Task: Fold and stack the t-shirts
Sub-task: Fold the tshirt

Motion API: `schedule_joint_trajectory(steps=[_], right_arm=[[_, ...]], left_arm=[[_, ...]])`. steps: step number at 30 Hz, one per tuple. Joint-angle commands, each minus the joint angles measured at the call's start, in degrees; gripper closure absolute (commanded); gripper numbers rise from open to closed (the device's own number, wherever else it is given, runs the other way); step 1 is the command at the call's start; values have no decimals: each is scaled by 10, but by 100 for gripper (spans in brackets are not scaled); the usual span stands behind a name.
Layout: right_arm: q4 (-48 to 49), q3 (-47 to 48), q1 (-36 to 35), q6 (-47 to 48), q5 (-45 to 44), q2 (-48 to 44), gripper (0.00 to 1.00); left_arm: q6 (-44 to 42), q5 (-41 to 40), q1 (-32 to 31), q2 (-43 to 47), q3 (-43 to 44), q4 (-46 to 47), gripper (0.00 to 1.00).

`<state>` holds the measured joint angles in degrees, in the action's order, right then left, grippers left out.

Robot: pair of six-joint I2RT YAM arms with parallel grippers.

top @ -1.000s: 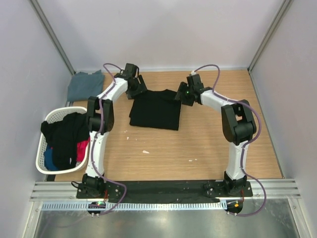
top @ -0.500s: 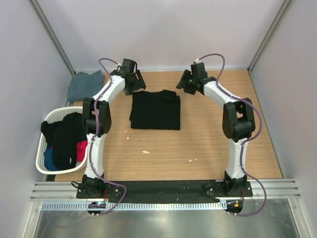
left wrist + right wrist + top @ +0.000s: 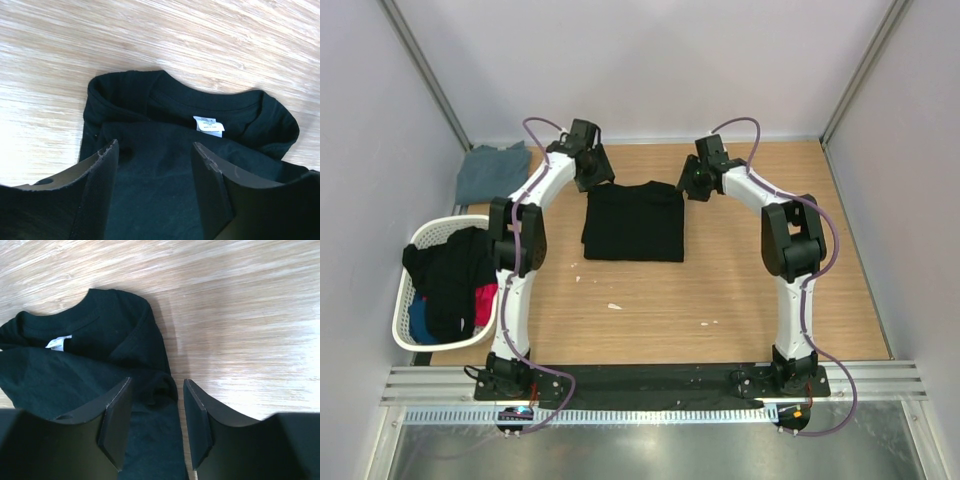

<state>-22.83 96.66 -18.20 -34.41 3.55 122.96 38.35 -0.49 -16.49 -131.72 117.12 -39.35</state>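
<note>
- Looking down from the top external camera, the black t-shirt [image 3: 633, 222] lies folded into a neat rectangle on the wooden table [image 3: 740, 300], towards the far side. The left gripper [image 3: 592, 172] is at its far-left corner and the right gripper [image 3: 690, 182] at its far-right corner. A slate grey-blue t-shirt [image 3: 492, 170] sits in the far-left corner, well apart, and the white laundry basket [image 3: 420, 240] of clothes stands to the left.
- Turning to the left wrist camera, the fingers [image 3: 102, 190] are spread wide over the cloth and grip nothing. The collar [image 3: 200, 102] and its white neck label [image 3: 209, 125] lie just beyond them.
- Switching to the right wrist camera, those jaws are also parted and empty, straddling the rolled fold at the shirt's edge.
- Judging by its wrinkles, the shirt is light, limp and likely to sag or unfold. A pinch through all the layers at both far corners should carry it best.
</note>
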Motion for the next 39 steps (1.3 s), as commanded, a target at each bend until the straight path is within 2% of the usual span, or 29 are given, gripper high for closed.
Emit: schedule_joint_trajectory(steps=[1,11,17,19,20,21,22,23,24,27,39], right_arm=[[8,32,-7,-2,0,-2,50],[-19,55,-13,0,-16,12,54],[-45,61,-18,3,-29,16,58],[-46,60,-18,3,-32,15,59],[-44,56,-19,3,-32,14,64],[-44,56,-19,2,-30,14,66],[-43,57,-20,2,-30,15,68],[-43,59,-20,2,-30,15,77],[-42,61,-21,3,-31,15,82],[-45,70,-21,6,-33,15,98],[-25,71,-31,15,-29,-41,99]], left_arm=[[-9,-13,-2,-3,22,-4,40],[-7,-66,-3,4,19,-58,37],[-7,-40,-8,1,14,-47,43],[-10,-36,-13,1,13,-44,47],[-10,-36,-13,-1,13,-42,49],[-10,-34,-13,-3,13,-42,58],[-9,-31,-14,-4,14,-42,62],[-9,-31,-14,-6,14,-42,67],[-7,-32,-14,-6,14,-44,80],[-6,-43,-14,0,15,-50,100],[25,-102,-13,97,-30,-46,100]])
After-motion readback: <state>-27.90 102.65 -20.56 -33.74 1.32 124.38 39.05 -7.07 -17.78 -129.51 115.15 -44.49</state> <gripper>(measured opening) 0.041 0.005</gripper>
